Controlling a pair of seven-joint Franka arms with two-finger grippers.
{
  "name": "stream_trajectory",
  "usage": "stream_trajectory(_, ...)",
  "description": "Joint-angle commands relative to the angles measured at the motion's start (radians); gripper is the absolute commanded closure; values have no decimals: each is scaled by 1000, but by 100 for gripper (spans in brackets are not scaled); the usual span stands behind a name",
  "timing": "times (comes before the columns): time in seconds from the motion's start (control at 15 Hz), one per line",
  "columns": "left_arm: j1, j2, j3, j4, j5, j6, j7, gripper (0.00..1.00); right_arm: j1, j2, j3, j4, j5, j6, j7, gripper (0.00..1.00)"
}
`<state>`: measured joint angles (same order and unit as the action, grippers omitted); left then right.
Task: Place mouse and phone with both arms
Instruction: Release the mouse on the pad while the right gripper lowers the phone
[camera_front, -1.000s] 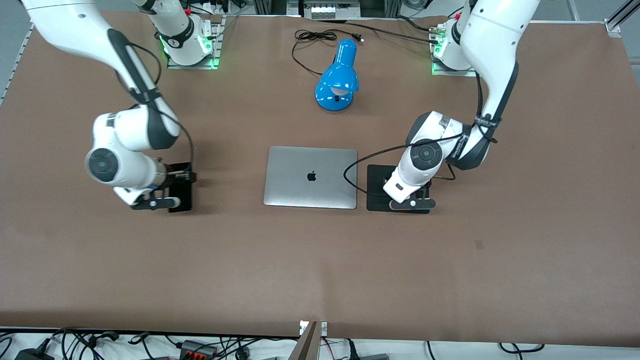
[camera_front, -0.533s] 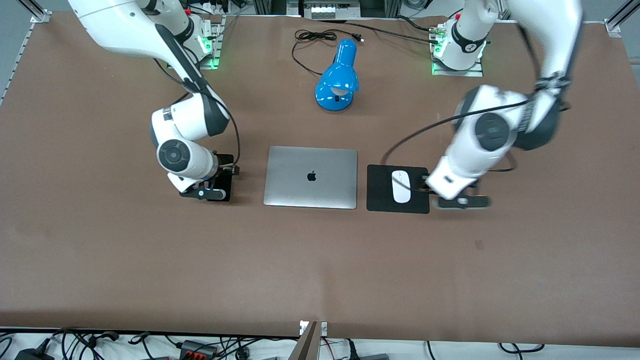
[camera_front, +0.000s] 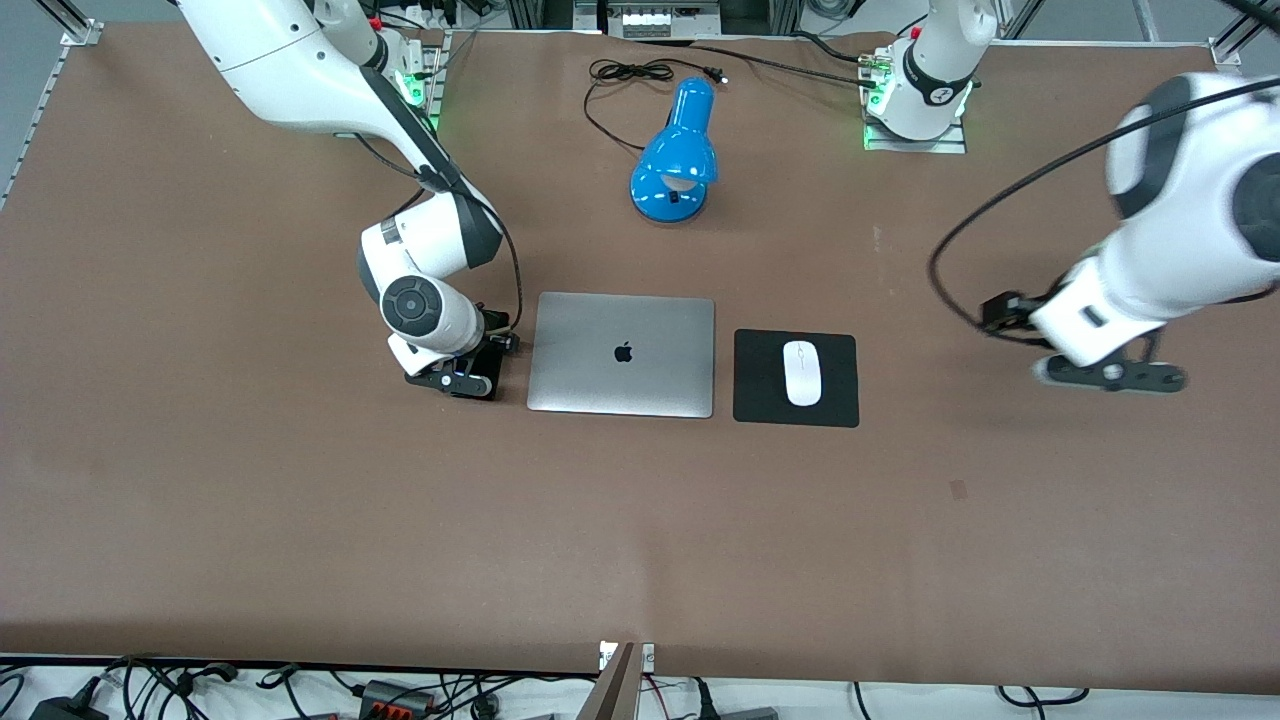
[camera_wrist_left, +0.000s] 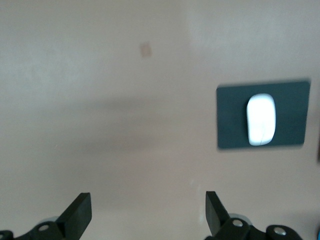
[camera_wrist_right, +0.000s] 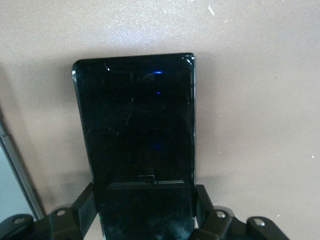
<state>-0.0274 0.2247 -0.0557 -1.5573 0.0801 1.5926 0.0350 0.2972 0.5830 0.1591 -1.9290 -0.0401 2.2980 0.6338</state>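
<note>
Nearest the front camera among the working items, the mouse (camera_front: 802, 373) lies on the square black pad (camera_front: 757, 396), roughly centred, long axis pointing toward the robot bases. I judge this half of the task complete: the mouse rests flat with nothing touching it, beside the closed laptop (camera_front: 621, 354) on the side toward the left arm's end of the tabletop (camera_front: 640, 540).

The left gripper (camera_wrist_left: 148, 216) hangs over bare tabletop toward the left arm's end, well apart from the pad. Its jaws are spread wide and empty, so I read it as released. In the left wrist view the mouse (camera_wrist_left: 261, 119) and pad (camera_wrist_left: 232, 117) appear clear of the fingers.

The right gripper (camera_front: 458, 378) sits low, just beside the laptop's edge on the side toward the right arm's end. Its jaws are clenched on the phone (camera_wrist_right: 137, 135), gripping the long edges at one short end. The phone's dark face looks up and the body appears level with the tabletop, close to or touching it; I cannot tell which. Holding it by one end leaves the rest free to settle flat.

Farther off, a blue desk lamp (camera_front: 677, 155) lies near the bases with its black cord (camera_front: 615, 85) coiled beside it.
</note>
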Motion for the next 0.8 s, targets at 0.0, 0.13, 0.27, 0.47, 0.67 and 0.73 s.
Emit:
stream_trajectory(0.0, 78, -1, -13, 48, -29, -69, 137, 0, 23, -6, -6, 2, 9, 0, 17, 84)
stream_trajectory(0.13, 80, -28, -9, 49, -31, -66, 135, 0, 25, -9, -4, 2, 11, -2, 32, 27)
stream_trajectory(0.27, 80, -68, -6, 39, -65, -59, 131, 0, 23, -32, -6, 8, 9, -12, 52, 0)
stream_trajectory(0.47, 38, -187, 51, -80, -74, 2, 39, 0, 17, -138, -7, 25, 8, -60, 29, 0)
stream_trajectory(0.67, 27, -321, 77, -196, -95, 156, 8, 0, 2, -204, -18, 163, 2, -265, -55, 0)
stream_trajectory(0.73, 29, -326, 76, -193, -95, 164, 9, 0, -24, -204, -18, 248, 0, -361, -98, 0)
